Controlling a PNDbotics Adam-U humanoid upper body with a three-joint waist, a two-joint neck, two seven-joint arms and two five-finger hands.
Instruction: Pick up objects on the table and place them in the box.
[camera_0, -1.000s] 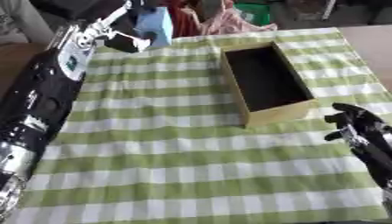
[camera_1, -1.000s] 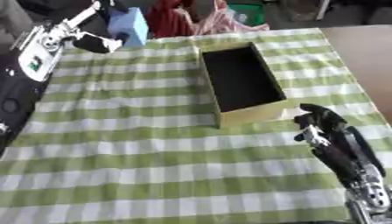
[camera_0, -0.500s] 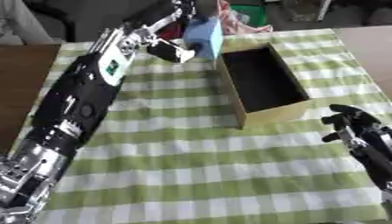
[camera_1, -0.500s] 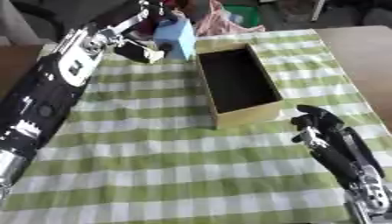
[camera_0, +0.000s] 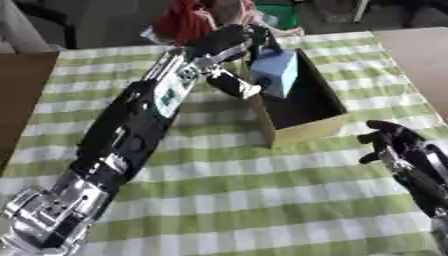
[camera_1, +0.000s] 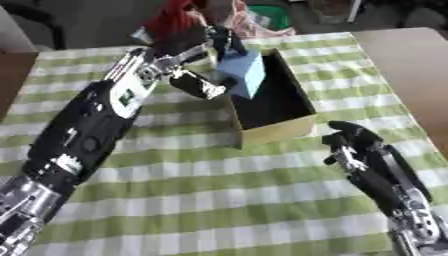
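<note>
Gripping blue block (camera_0: 275, 71) (long axis near upright) – left robot hand (camera_0: 234, 44) over box (camera_0: 308, 131) | right robot hand (camera_1: 353, 142) relaxed

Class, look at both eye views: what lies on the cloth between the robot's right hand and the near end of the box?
Nothing: between the right hand and the box only bare green-checked tablecloth shows, clearest in the left eye view.

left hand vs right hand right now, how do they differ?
The left hand is curled round the blue block; the right hand holds nothing, its fingers relaxed. The left hand is stretched far out over the box; the right hand sits near the lower right, beside the box's near end over the checked cloth. Both are black with silver parts.
</note>
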